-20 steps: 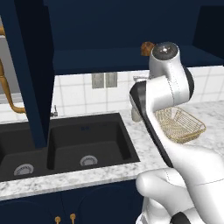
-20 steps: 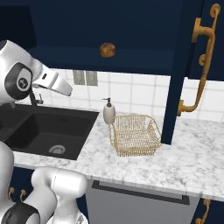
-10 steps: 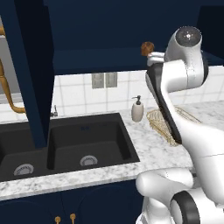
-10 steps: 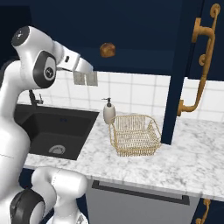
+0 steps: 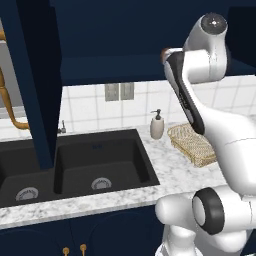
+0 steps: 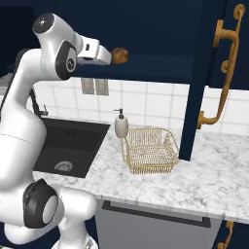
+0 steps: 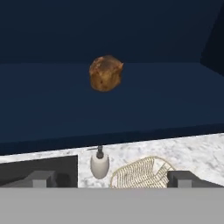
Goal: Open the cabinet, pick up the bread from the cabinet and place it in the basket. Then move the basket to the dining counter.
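Navy kitchen, cabinet (image 6: 214, 97) doors already open. Jaws (image 6: 111, 55) spread wide and empty, level with the shelf, just short of the bread (image 6: 120, 55) sitting there. Next: ease forward, straddle it, close. Basket (image 6: 148, 150) waits below on the counter (image 6: 219, 180).

Bread (image 7: 105, 72) on the cabinet (image 6: 160, 44) shelf, up above the counter (image 6: 204, 180). Basket (image 6: 148, 150) on the counter near its back edge, soap bottle (image 6: 121, 124) just beside, sink (image 5: 75, 162) further left.

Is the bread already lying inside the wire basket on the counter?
No, the bread sits on the shelf of the open cabinet, while the basket on the counter below holds nothing.
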Robot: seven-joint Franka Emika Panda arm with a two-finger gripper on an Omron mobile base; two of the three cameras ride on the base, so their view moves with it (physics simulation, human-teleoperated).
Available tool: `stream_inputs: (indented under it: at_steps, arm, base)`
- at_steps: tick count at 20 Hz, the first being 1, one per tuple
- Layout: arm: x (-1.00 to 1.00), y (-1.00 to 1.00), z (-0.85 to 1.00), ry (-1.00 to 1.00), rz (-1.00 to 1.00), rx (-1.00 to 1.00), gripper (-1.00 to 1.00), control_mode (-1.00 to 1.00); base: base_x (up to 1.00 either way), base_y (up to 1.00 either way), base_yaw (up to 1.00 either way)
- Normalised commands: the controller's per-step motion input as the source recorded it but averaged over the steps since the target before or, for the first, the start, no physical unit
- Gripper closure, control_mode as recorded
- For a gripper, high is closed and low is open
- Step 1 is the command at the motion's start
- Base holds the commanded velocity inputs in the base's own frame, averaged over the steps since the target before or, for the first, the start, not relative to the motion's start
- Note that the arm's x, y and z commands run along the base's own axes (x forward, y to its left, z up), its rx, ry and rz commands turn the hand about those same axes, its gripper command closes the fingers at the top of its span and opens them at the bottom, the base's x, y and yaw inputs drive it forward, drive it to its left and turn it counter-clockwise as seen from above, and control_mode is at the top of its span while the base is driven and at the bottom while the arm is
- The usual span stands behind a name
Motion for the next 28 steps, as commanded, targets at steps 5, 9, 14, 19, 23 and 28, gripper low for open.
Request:
stream_inputs:
  at_steps: [5,9,14,19,23,28]
  arm:
    - [0.41,-0.18,0.00,0.02,0.00,0.02,-1.00,-1.00]
    - [0.36,-0.01,0.00,-0.04,0.00,0.08,-1.00,-1.00]
    - [0.37,-0.02,-0.11,-0.09,0.00,0.03,-1.00,-1.00]
    - [0.33,-0.04,-0.16,-0.06,0.00,0.03,-1.00,-1.00]
    - [0.23,-0.01,0.00,0.02,0.00,0.00,-1.00,-1.00]
    - [0.52,-0.04,0.00,0.00,0.03,0.00,-1.00,-1.00]
  base:
    - [0.00,0.00,0.00]
    - [0.00,0.00,0.00]
    - [0.00,0.00,0.00]
    - [0.00,0.00,0.00]
    - [0.00,0.00,0.00]
    - [0.00,0.00,0.00]
